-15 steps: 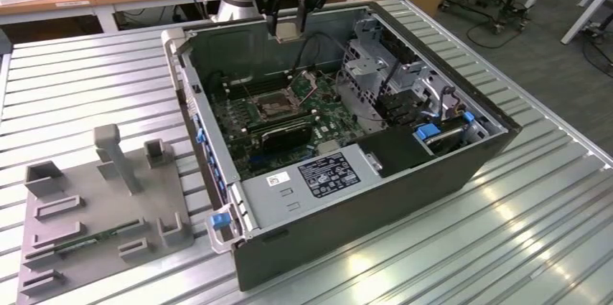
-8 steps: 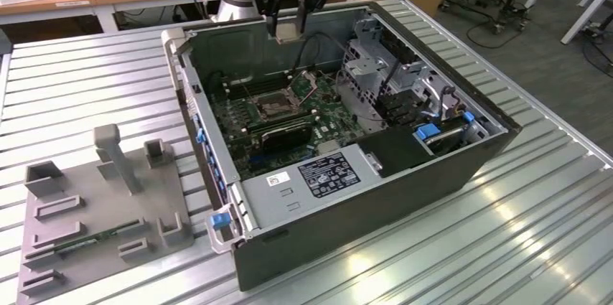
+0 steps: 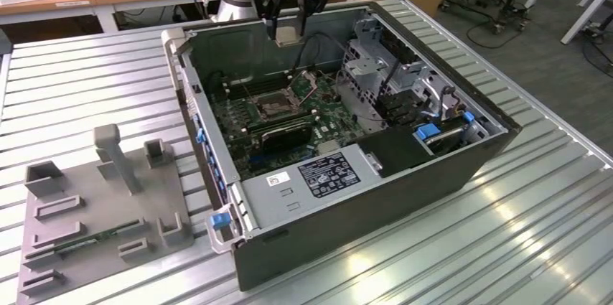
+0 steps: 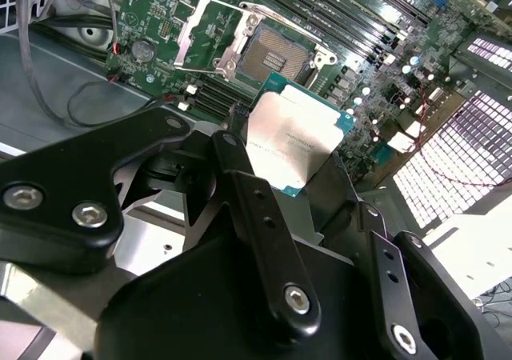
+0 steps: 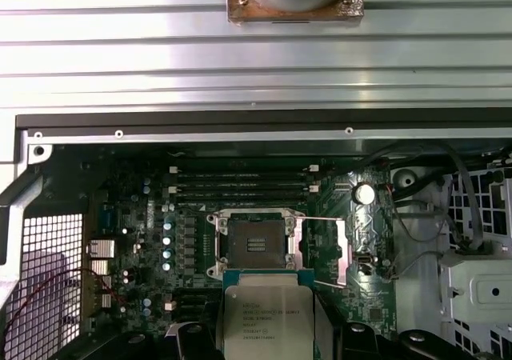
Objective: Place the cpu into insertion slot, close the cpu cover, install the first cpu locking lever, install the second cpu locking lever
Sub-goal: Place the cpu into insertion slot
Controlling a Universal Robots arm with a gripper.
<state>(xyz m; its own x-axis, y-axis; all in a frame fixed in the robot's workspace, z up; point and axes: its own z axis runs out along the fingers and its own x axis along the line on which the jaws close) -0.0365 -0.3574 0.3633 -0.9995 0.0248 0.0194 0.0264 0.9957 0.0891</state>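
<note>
My gripper (image 3: pixel 287 26) hangs above the rear of the open computer case (image 3: pixel 479 169), shut on the cpu (image 3: pixel 286 35). In both wrist views the cpu (image 4: pixel 298 136) (image 5: pixel 268 320) is a pale silver square held level between the black fingers (image 4: pixel 240 184). Below it on the green board lies the insertion slot (image 5: pixel 250 244) (image 4: pixel 276 56) (image 3: pixel 273 108), a dark square with a metal rim, uncovered. The cpu cover (image 5: pixel 328 252) (image 4: pixel 210 34) stands swung open beside the slot. The cpu is well above the slot and apart from it.
Memory slots (image 5: pixel 240 186) run along both sides of the slot, and loose cables (image 5: pixel 464 208) lie near the drive cage (image 3: pixel 375 68). A grey power supply (image 3: pixel 321 176) fills the case's near end. A grey fixture plate with posts (image 3: pixel 96 212) sits on the slatted metal table at the exterior view's left.
</note>
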